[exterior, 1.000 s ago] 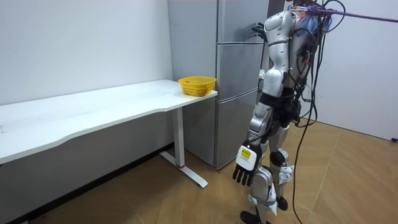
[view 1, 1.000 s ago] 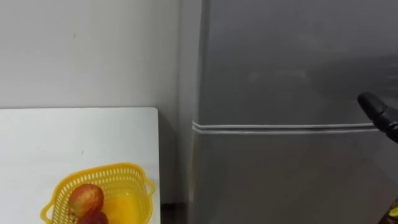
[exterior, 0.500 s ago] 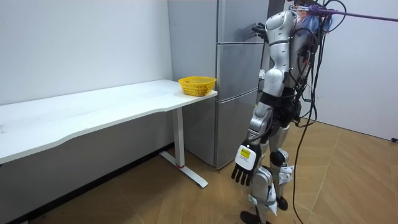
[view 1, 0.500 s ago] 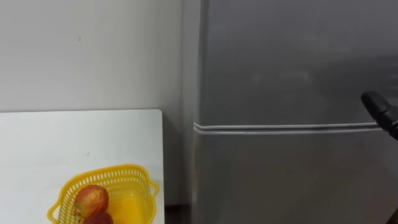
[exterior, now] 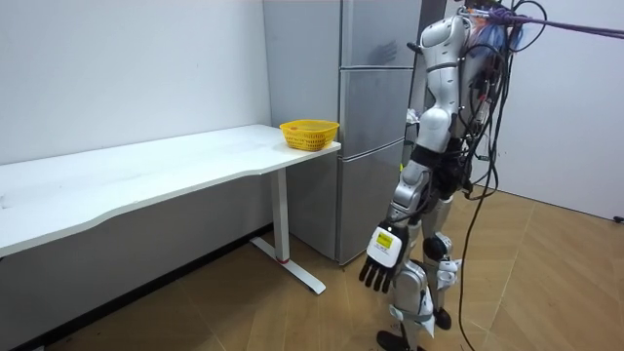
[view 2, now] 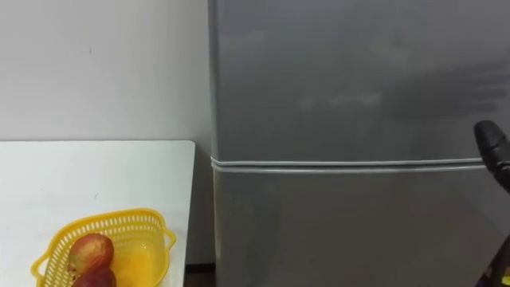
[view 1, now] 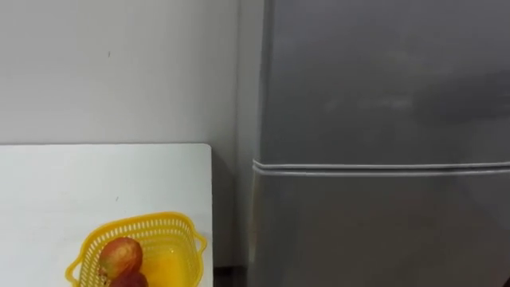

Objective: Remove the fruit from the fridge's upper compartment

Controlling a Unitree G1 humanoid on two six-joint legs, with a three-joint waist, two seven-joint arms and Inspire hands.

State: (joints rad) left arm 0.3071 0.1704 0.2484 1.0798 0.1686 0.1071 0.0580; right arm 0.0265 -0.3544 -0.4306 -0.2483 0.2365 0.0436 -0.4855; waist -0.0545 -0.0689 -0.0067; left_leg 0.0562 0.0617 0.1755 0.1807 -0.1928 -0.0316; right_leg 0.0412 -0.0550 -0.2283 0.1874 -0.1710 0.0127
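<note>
The robot stands close before a tall grey three-door fridge (view 1: pixel 382 231), and its upper door (view 1: pixel 382 80) is shut along the pale seam. Whatever is to be fetched lies behind that door, out of sight. The step in hand looks like the opening reach: the right hand (view 2: pixel 492 145) is raised at the far edge of the fridge, level with the seam. Just a dark fingertip of it shows, so I cannot tell how far it is open or whether it grips anything. The left hand (exterior: pixel 381 261) hangs low beside the leg, fingers loose and spread, holding nothing.

Next, I judge, the right hand must find the upper door's edge and swing it wide. A white desk (view 1: pixel 80 183) stands just beside the fridge, bearing a yellow plastic mesh basket (view 1: pixel 137 221) with reddish fruit (view 1: pixel 121 257) in it — a likely place to set things down.
</note>
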